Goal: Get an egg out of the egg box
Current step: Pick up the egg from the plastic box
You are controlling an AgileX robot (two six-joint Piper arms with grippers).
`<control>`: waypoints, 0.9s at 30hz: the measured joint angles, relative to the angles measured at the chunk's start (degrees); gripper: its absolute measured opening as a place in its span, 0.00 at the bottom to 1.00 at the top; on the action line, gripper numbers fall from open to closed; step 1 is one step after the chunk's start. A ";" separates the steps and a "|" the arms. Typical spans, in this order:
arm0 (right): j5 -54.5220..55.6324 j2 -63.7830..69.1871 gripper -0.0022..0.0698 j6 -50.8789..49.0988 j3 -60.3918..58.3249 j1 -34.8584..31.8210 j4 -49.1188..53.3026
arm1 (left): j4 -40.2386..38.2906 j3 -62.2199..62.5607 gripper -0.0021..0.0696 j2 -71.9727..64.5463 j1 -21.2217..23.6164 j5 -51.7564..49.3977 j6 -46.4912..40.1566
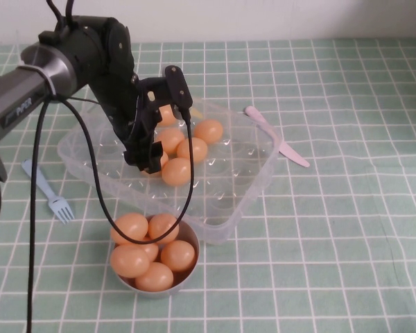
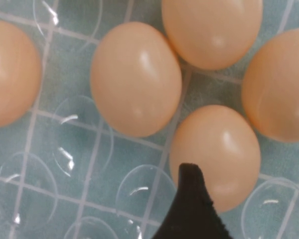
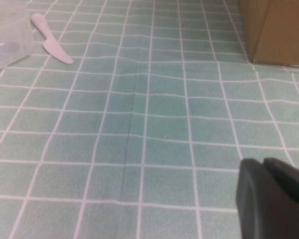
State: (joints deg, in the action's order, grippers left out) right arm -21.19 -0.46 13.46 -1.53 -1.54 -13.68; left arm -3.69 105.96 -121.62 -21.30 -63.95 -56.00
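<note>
**Left gripper over the egg box, six eggs in the tray**

Count, high view: six eggs lie in the egg box [image 1: 253, 177], one partly hidden behind the arm; six more fill the small round grey bowl [image 1: 188, 239] just in front of the box. One blue plastic fork [image 1: 52, 194] lies to the left of the box, one pink plastic knife [image 1: 274, 135] to its right. All rest on a green checked tablecloth [image 1: 333, 229].

The egg [image 1: 177, 171] nearest the fingertips is smooth, glossy, orange-tan, and like the others in every visible respect. It sits in a dimpled well near the middle of the clear tray, beside its neighbours.

The left gripper [image 1: 151, 161] hangs low inside the box over the cluster of eggs, jaws spread wide, nothing held. In the left wrist view one black fingertip [image 2: 192, 209] overlaps the edge of the egg [image 2: 215, 154]; whether it touches cannot be told.

The right gripper [image 3: 274, 199] is over bare tablecloth, well apart from the box; it is shut and empty. A brown box corner [image 3: 276, 30] stands beyond it.
</note>
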 joint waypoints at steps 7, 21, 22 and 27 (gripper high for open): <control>0.00 0.00 0.01 0.00 0.00 0.00 0.00 | 0.03 0.00 0.66 -1.16 0.00 0.63 0.00; 0.00 0.00 0.01 0.00 0.00 0.00 0.00 | 0.12 0.00 0.66 -2.25 0.00 2.60 -0.10; 0.00 0.00 0.01 0.00 0.00 0.00 0.00 | 0.16 0.00 0.66 -2.25 0.00 2.59 -0.10; 0.00 0.00 0.01 0.00 0.00 0.00 0.00 | 0.25 0.00 0.66 -2.38 0.00 2.96 -0.10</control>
State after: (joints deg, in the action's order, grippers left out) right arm -21.19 -0.46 13.46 -1.53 -1.54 -13.68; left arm -3.44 105.96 -124.00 -21.30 -60.99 -56.11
